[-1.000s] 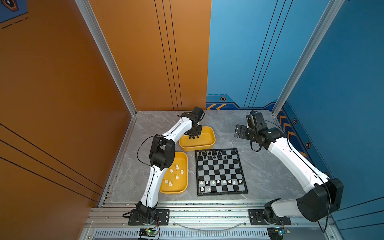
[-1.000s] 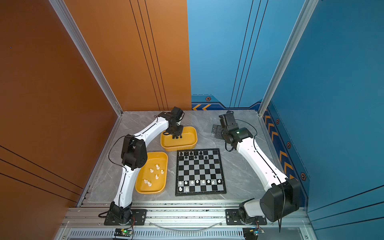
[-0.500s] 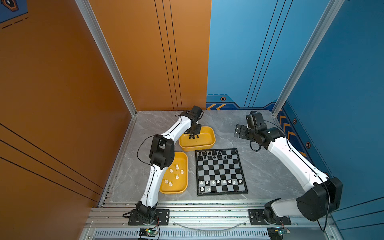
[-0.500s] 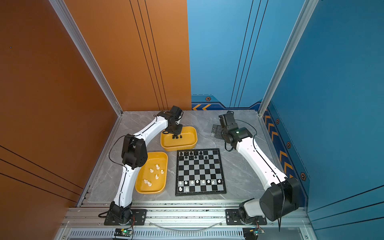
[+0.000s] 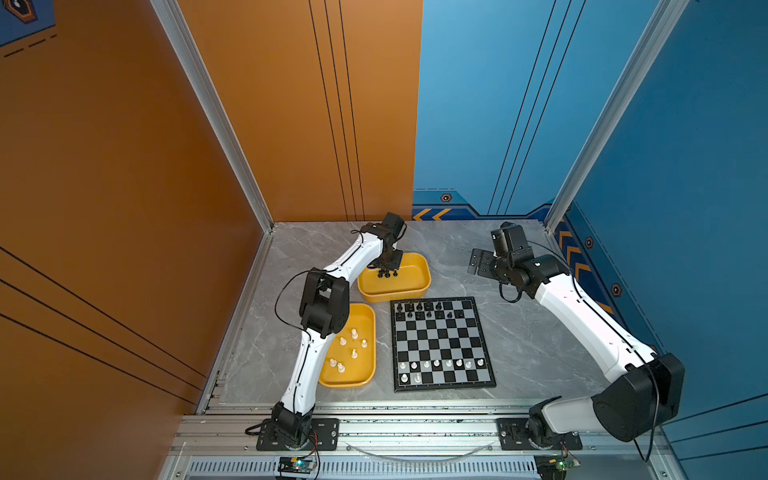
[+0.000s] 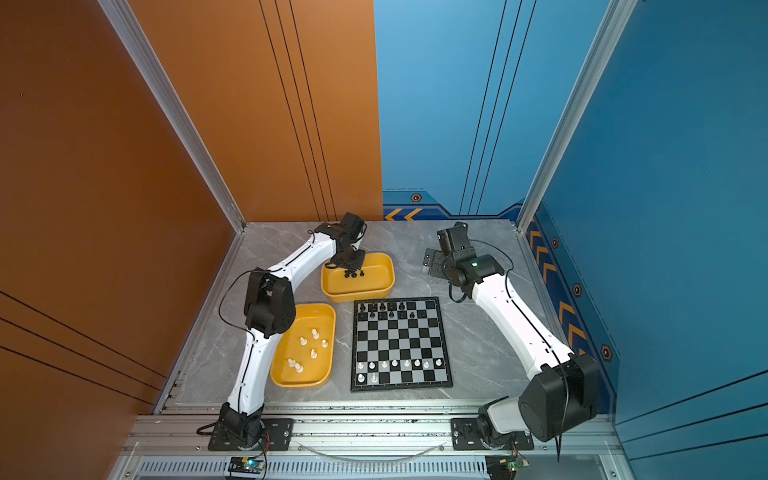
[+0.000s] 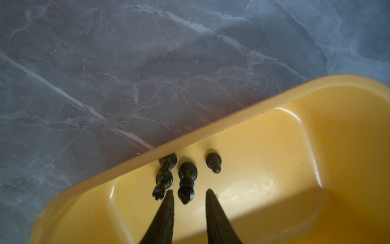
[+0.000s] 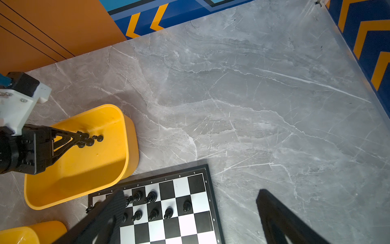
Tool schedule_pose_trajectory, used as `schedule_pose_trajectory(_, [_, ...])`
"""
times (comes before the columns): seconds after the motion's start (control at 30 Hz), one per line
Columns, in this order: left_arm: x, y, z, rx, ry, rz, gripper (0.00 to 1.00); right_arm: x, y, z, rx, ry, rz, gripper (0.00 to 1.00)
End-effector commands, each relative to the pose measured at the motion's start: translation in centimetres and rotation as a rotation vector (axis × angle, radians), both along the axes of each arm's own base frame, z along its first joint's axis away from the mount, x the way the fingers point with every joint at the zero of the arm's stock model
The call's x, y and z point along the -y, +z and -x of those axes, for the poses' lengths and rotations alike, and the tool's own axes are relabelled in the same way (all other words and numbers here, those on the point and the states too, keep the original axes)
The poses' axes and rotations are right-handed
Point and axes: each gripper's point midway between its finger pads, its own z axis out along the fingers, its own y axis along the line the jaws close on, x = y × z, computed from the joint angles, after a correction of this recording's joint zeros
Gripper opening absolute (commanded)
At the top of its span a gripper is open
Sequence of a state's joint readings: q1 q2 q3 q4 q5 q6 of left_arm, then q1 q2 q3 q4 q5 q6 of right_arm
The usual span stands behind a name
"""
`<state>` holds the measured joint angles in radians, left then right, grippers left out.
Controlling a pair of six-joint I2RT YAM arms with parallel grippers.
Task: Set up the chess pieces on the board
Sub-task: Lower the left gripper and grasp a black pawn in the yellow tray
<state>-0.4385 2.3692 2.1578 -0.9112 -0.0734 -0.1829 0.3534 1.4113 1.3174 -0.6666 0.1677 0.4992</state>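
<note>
Step in hand: fetching a black piece from the far tray [image 5: 415, 272]. The left gripper [image 7: 189, 191] is down inside it, jaws narrowly apart, straddling the top of one piece [image 7: 186, 179] of 4. There's a gap on both sides, so no grip yet. The tall piece [image 7: 164, 179] stands just beside 1 finger [image 7: 166, 211], almost touching. The small piece [image 7: 213, 163] sits clear on the other side. All 4 are close to the tray wall. The right gripper [image 5: 478, 262] is idle: jaws wide, empty, over the table just beyond the board's far right corner

On the board [image 5: 441, 341] the near side has 8 white pawns in a row plus 2 white on the back row. The far 2 rows are part-filled with black, and the back-row squares at the right end are bare. 6 white pieces [image 5: 353, 353] sit in the near tray [image 5: 368, 318]

Next, my read: close on the piece between the jaws, lift straight up, carry it to a bare far-row square and set it down upright. Risk: the finger clips the tall piece while closing. The piece type is too small to tell, so the target square is unclear
</note>
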Motion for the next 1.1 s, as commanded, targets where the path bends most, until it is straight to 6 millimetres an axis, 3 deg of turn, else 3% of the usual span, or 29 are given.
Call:
schedule_pose_trajectory(0.0, [-0.1,-0.91,0.28,-0.037,-0.012,-0.006,0.27,0.14,-0.6,0.41,-0.025,-0.012,0.007,1.0])
schedule_pose_trajectory(0.67, [-0.34,-1.39,0.32,-0.05,-0.014,-0.012,0.19,0.21,-0.64,0.28,-0.025,-0.018,0.01,1.0])
schedule_pose_trajectory(1.07, [-0.09,-1.1,0.43,-0.05,-0.027,-0.002,0.03,0.09,-0.47,0.22,-0.021,-0.022,0.001,1.0])
